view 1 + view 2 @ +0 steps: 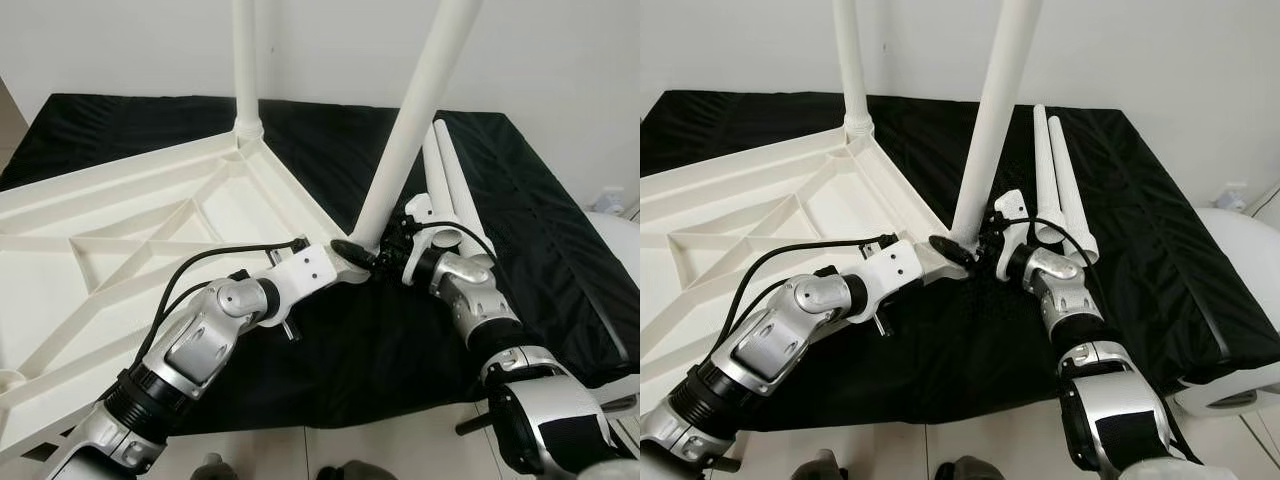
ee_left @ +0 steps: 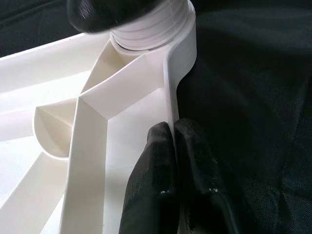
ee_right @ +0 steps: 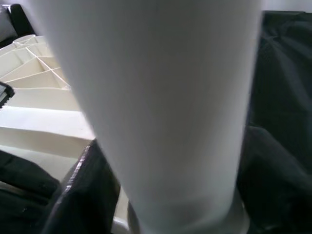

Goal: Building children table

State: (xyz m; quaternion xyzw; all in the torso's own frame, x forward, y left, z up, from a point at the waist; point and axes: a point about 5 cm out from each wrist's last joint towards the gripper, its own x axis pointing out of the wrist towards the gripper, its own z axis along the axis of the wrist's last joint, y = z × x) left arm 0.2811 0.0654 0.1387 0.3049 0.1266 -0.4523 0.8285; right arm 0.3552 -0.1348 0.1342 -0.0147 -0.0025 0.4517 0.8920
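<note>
**Second leg going into the near corner of the upturned table top**

The step in hand looked to be seating a leg (image 1: 405,130) in the corner socket (image 2: 148,34) of the table top (image 1: 120,250), which lay upside down on a black cloth (image 1: 560,220), on the left of the scene. To do it well, the leg probably needed bringing upright, since it leaned to the right above the socket, and turning squarely on its ribbed collar so it would not cross-thread. The top needed holding still meanwhile.

The left gripper (image 2: 173,146) had its two fingers pinched shut on the thin side wall of the table top, just short of that corner, one finger inside the rim and one outside. The right gripper (image 1: 395,250) sat at the foot of the leg; its wrist view showed the leg close between dark fingers, so it appeared clamped on it.

The top was white plastic, its underside stiffened by raised ribs in triangles. Another leg (image 1: 245,60) stood upright in the far corner. Two spare legs (image 1: 448,185) lay side by side on the cloth, just right of the leaning one.
</note>
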